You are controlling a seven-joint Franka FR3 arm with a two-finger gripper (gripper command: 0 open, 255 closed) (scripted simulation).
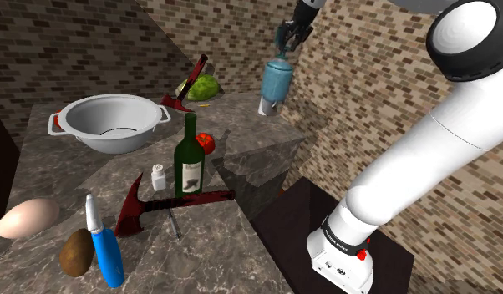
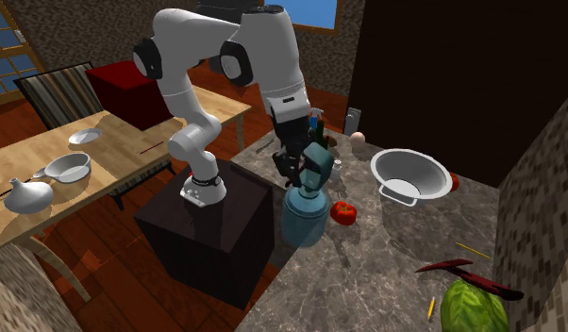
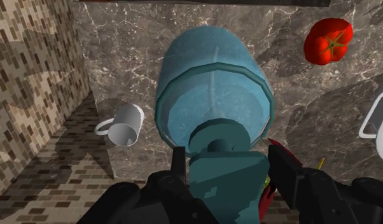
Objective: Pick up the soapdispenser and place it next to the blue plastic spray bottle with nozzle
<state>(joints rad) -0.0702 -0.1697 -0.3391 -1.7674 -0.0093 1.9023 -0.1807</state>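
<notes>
Franka arm [image 1: 425, 159] reaches to far end of marble counter [image 1: 212, 259]. Grey two-handled bowl [image 1: 99, 138] sits mid-counter, w/ green wine bottle [image 1: 190, 159] and red hatchet [image 1: 170, 203] nearer the stand.

Teal soap dispenser [image 1: 276, 81] hangs upright under black gripper [image 1: 287, 46]. Fingers [image 3: 282, 168] are pinched on its pump head from both sides, long axis running straight down from the claw. Base looks just clear of the stone, but can't say for sure. White mug [image 3: 125, 124] stands upright just beside it, tomato [image 3: 327, 41] further off.

Blue spray bottle [image 1: 108, 255] stands upright at the opposite, near end, nozzle pointing up, by a potato [image 1: 76, 252]. From the claw, target is toward shoulder view's lower left, well apart. My read: carry must pass over or round bowl, bottle and hatchet.
</notes>
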